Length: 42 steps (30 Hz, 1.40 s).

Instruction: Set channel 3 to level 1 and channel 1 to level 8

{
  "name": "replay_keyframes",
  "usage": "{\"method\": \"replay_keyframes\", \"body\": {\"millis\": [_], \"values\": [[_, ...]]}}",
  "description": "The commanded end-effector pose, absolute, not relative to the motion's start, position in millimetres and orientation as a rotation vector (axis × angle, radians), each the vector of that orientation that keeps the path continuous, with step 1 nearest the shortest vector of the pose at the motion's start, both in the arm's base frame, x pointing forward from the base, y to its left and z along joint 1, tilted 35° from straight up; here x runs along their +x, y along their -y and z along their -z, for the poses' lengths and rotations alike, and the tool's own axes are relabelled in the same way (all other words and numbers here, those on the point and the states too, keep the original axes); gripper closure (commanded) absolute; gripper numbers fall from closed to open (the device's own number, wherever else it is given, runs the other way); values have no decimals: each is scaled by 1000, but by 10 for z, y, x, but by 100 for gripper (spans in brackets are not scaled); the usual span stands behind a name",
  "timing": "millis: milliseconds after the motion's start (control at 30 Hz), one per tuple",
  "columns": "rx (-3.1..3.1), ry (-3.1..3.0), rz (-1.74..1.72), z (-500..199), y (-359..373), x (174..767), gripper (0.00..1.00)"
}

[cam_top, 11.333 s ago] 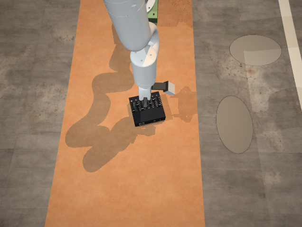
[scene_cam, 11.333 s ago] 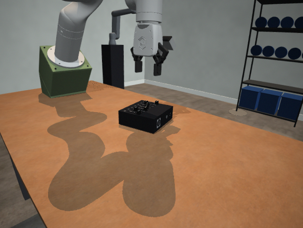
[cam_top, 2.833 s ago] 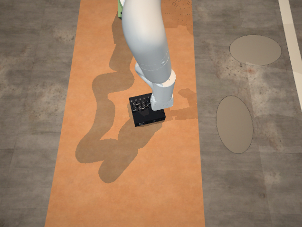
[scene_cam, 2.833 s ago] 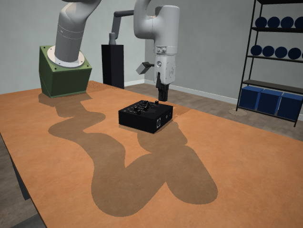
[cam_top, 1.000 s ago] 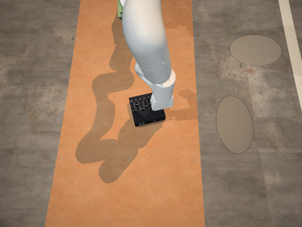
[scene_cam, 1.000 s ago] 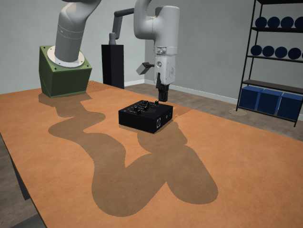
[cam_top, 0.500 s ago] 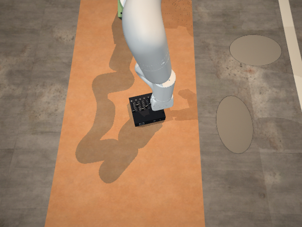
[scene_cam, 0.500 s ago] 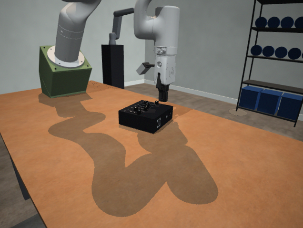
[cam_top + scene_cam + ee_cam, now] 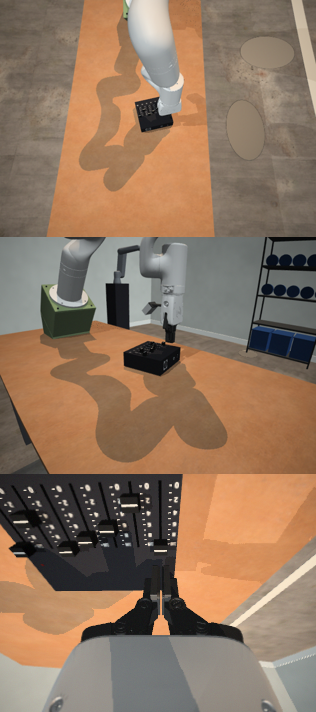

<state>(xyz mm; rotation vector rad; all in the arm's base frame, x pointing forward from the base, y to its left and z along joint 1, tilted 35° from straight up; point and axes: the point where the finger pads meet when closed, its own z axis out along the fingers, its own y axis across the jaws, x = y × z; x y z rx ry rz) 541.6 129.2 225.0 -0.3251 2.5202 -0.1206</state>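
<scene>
The black lighting desk (image 9: 155, 122) (image 9: 146, 360) (image 9: 65, 576) stands on its feet on the orange table (image 9: 132, 191) (image 9: 229, 402). It has several faders with black caps. In the wrist view the rightmost fader cap (image 9: 160, 545) sits far along its slot, just ahead of my fingertips, and the cap beside it (image 9: 130, 501) stands near the slot's other end. My gripper (image 9: 160, 576) (image 9: 169, 340) is shut and empty. It hangs just above the desk's far right edge, by the rightmost fader. In the top view the wrist hides the fingers.
The arm's green base block (image 9: 66, 313) stands at the middle of the table's far end. A black pillar (image 9: 117, 304) and a dark shelf rack (image 9: 285, 298) with blue boxes stand on the floor beyond the table. The table's right edge is close to the desk.
</scene>
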Motion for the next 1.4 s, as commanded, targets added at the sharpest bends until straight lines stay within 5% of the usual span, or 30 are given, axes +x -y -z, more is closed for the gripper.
{"method": "replay_keyframes", "body": {"millis": [0, 1367], "values": [[-325, -2519, 120, -2256, -1294, 5419, 100], [-325, -2519, 120, -2158, -1292, 5486, 100]]}}
